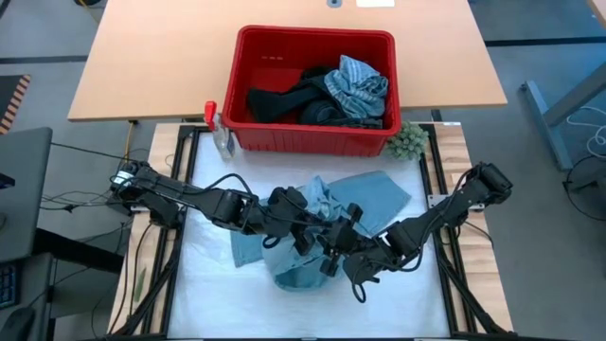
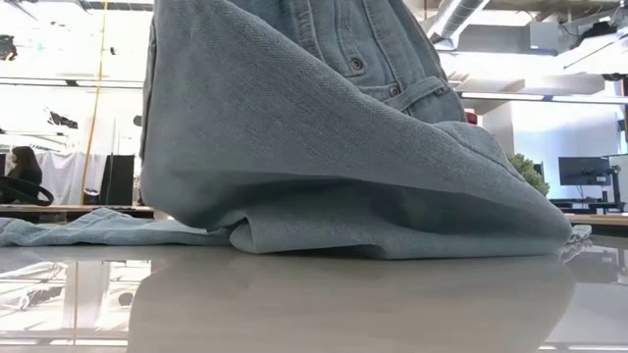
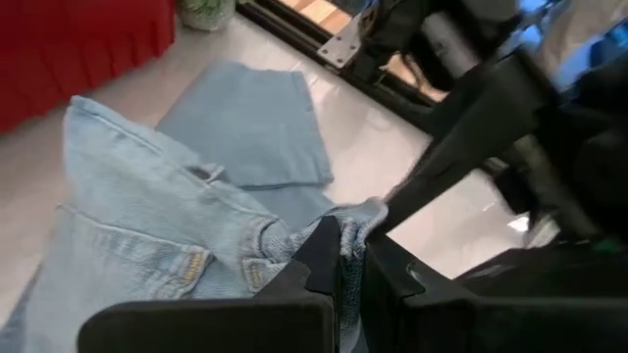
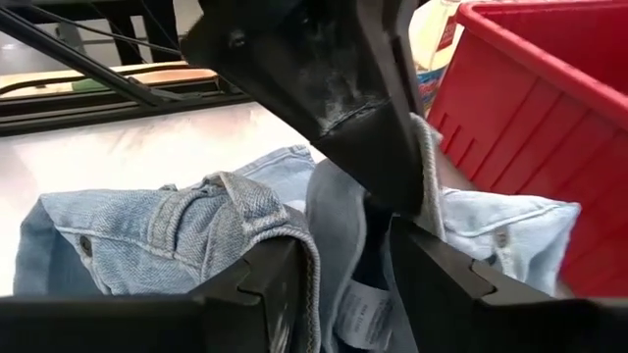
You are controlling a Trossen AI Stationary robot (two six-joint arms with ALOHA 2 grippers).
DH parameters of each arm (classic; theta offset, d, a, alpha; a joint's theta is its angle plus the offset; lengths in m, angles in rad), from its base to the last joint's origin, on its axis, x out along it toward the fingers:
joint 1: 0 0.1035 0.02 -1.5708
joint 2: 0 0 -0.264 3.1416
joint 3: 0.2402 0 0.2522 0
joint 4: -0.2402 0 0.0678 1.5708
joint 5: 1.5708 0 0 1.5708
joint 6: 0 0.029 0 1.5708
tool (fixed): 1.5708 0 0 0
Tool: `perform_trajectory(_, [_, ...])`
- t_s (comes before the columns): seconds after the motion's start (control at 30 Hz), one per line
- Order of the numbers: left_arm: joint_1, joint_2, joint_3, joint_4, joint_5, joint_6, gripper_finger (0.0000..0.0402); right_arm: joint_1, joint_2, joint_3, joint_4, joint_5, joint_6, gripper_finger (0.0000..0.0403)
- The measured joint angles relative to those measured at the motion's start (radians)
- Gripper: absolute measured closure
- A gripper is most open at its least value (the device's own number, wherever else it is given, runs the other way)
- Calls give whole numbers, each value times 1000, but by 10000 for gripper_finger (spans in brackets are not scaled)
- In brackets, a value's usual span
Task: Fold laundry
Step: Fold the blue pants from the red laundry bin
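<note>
Left gripper (image 3: 345, 257) is clenched on a fold of the light blue jeans (image 1: 322, 223); in its wrist view denim bunches between the two dark fingers (image 3: 319, 257). On the high view's clock face it sits just past centre toward 6 o'clock, with its arm reaching in from 9 o'clock.

Right gripper (image 4: 348, 257) meets it there from 3 o'clock, the two nearly touching above the heap. Its fingers (image 4: 270, 279) stand partly apart with denim and a white label lying in the gap; whether they pinch the cloth or have let go I cannot tell.

The jeans lie crumpled mid-table on a white sheet (image 1: 204, 284), one flat leg spreading toward 2 o'clock. In the low view they rise as a tall draped mound (image 2: 334, 157) with buttons showing near the top, while a thin strip trails along the table toward 9 o'clock.

At 12 o'clock a red basket (image 1: 251, 85) holds more laundry: a grey-blue striped piece (image 1: 358, 83) toward 1 o'clock and black garments (image 1: 284, 99) beside it. A green fuzzy ball (image 1: 405, 142) rests against the basket's corner at 2 o'clock.
</note>
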Motion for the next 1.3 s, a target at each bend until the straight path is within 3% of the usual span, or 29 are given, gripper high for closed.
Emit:
perform_trajectory(0.33, [1,0,0,54,50,-16,400,-40,0,-1,30,-59,0,243])
perform_trajectory(0.4, [1,0,0,54,57,-18,398,-45,0,-1,29,-70,1,268])
perform_trajectory(0.57, [0,-1,0,38,116,-34,375,-48,0,-1,28,-109,-38,375])
perform_trajectory(0.77, [20,-35,0,-60,140,64,316,-51,1,-1,18,-221,-29,379])
perform_trajectory(1.03, [52,-181,0,-239,256,255,243,-39,-26,-1,-97,-267,36,379])
perform_trajectory(1.13, [1,-224,-9,-300,204,289,228,-29,-59,-1,-106,-266,43,379])
perform_trajectory(1.2, [-62,-245,-74,-257,140,297,219,-31,-74,-1,-107,-266,46,379])
perform_trajectory(1.3, [-139,-250,-211,-53,96,381,204,-31,-77,-5,-103,-267,61,379])
